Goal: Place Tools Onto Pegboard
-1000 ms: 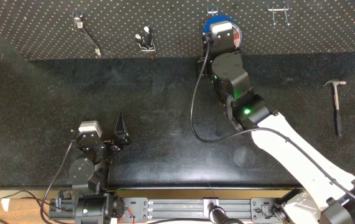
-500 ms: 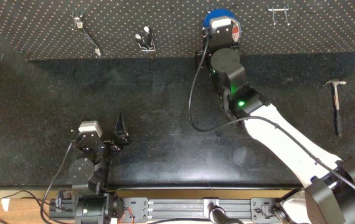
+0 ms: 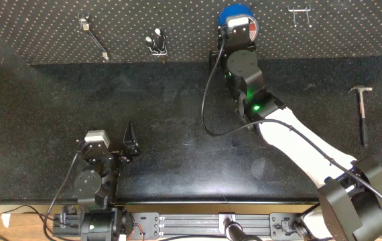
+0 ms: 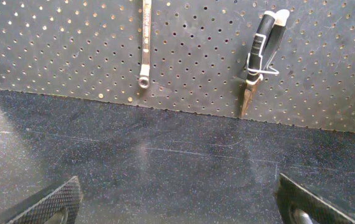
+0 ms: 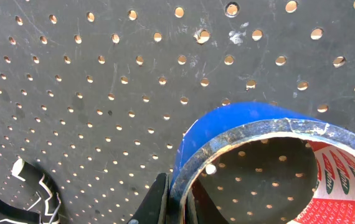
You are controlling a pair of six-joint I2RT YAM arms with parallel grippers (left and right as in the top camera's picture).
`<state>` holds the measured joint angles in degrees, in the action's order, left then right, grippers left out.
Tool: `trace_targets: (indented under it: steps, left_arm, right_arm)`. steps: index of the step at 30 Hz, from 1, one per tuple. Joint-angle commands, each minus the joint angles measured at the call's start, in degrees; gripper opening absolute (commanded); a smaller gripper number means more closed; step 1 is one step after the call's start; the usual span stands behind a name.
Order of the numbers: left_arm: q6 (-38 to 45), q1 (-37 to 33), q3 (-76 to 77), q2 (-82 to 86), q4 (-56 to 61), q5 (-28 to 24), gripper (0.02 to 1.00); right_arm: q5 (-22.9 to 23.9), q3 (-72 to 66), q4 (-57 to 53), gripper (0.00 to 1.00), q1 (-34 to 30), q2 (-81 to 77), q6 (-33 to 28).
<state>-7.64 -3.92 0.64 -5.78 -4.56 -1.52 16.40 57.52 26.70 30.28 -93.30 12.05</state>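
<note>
From above, I see my right arm stretched across the table to the pegboard (image 3: 177, 30) at the far edge. The blue tape roll (image 3: 235, 11) sits against the board right of its middle. That view does not show me the grip. My right wrist camera does: the right gripper (image 5: 172, 200) is pinching the wall of the blue tape roll (image 5: 240, 124). One finger is outside the roll and one inside, and the roll is close against the perforated board.

The left gripper (image 3: 129, 140) rests low over the near left part of the table. In the left wrist camera its fingers (image 4: 48, 202) are spread wide, with bare black table (image 4: 165, 162) between them. The same camera shows me a wrench (image 4: 145, 43) and a pair of pliers (image 4: 261, 56) hanging on the board, in more detail than the top view gives. Only from above can I see the hammer (image 3: 362, 114) lying near the table's right edge, and a wire hook (image 3: 300, 15) on the board toward its right end.

Compared with a second ago, the right arm has pushed farther toward the board, so the roll sits higher against it. The left arm, the hammer and the hung tools are where they were.
</note>
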Motion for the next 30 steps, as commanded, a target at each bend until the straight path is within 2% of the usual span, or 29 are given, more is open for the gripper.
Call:
trace_targets:
  steps: [1, 10, 15, 21, 30]
  left_arm:
    - [-0.52, 0.15, -0.33, 0.11, -0.02, 0.46, 0.996]
    - [-0.52, 0.15, -0.33, 0.11, -0.02, 0.46, 0.993]
    - [-0.52, 0.15, -0.33, 0.11, -0.02, 0.48, 0.996]
    - [-0.52, 0.15, -0.33, 0.11, -0.02, 0.46, 0.996]
    - [-0.52, 0.15, -0.33, 0.11, -0.02, 0.46, 0.996]
  right_arm:
    - [0.96, 0.85, -0.15, 0.075, -0.74, -1.79, -0.59]
    - [0.94, 0.85, 0.00, 0.080, -0.90, -2.19, -0.57]
    - [0.92, 0.85, 0.00, 0.279, -0.79, -2.19, -0.15]
    - [0.92, 0.85, -0.59, 0.281, 0.13, -1.36, -0.17]
    - [0.96, 0.85, -19.82, 0.281, 1.79, 10.25, 1.16]
